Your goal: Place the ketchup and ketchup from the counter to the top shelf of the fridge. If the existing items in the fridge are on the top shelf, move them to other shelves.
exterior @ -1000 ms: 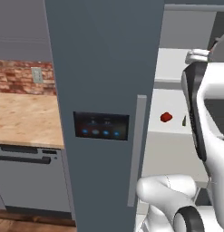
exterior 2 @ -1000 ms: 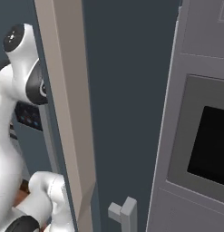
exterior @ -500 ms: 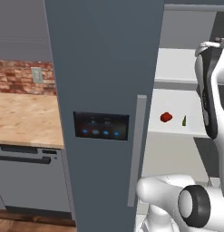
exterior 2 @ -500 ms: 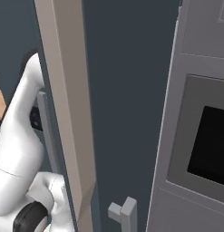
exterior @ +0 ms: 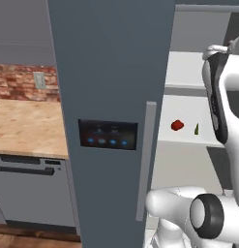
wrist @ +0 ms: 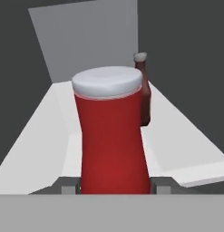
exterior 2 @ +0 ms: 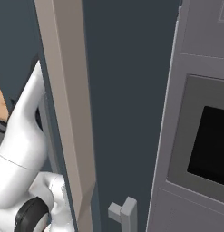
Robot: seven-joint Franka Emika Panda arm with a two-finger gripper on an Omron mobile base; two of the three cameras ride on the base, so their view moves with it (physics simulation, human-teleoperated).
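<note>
Left base view: the slate-grey fridge (exterior: 111, 97) stands open, a small red lump (exterior: 177, 125) and tiny dark-green thing (exterior: 196, 129) on a lower white shelf. Hand view: the tool (wrist: 114, 186) clamps the upright bright red white-capped ketchup bottle (wrist: 111, 140) — 1 dark brownish-red bottle (wrist: 143, 90) stands just behind on the white shelf (wrist: 186, 136).

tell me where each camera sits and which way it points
Left base view: behind the arm's left, facing the fridge door and open shelves; white arm at right.
Right base view: behind its right, facing the door edge and a grey oven front; arm at lower left.
Hand view: on the hand, looking along the claw at the red ketchup bottle it holds.
Both base views share the fridge.
</note>
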